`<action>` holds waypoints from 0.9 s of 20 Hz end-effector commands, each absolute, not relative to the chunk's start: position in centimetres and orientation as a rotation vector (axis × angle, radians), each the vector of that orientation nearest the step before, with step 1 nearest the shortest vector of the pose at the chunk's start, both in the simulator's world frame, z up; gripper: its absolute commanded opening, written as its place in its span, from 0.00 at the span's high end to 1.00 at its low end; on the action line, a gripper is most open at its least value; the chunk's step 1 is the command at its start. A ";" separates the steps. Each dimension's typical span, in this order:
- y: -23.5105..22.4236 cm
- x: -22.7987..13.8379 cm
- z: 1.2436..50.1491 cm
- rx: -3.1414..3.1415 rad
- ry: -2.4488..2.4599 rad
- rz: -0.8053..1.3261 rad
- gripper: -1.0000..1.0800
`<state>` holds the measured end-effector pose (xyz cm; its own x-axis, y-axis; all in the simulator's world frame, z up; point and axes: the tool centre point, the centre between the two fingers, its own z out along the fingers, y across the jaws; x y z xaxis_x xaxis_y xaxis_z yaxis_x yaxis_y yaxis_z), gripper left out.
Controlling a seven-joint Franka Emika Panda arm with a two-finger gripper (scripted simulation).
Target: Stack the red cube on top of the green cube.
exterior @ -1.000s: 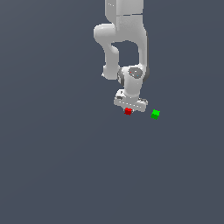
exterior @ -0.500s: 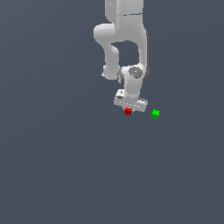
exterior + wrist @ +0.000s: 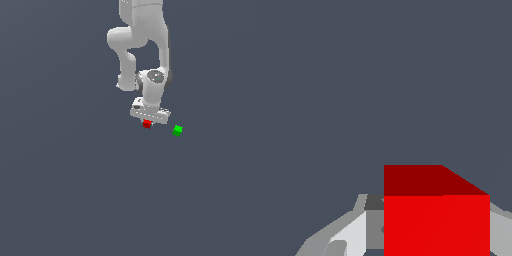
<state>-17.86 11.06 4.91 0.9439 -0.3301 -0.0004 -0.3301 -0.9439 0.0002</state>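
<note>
We see the arm reaching down from the top of the exterior view, wrist turned so the gripper points at the grey floor; the red cube sits directly under the white gripper body, partly tucked beneath it; we cannot tell from this view whether the cube rests on the floor or is lifted off it. In the wrist view the red cube fills the lower part of the picture, one bright face toward the camera and a darker face above it; a pale finger lies against one flank of the cube and a second grey finger edge shows at the other flank; we read the gripper as pinching the cube between its fingers, though the contact on the far side is cropped and only probably touching. The green cube lies on the floor toward the exterior view's right of the red cube, near it but apart, slightly lower in the picture; it stands free of the gripper.
</note>
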 end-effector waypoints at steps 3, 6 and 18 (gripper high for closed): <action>11.1 -17.9 7.5 3.098 -0.526 0.001 1.00; 11.0 -17.9 9.2 3.097 -0.527 0.000 1.00; 11.1 -17.8 11.9 3.097 -0.527 0.000 1.00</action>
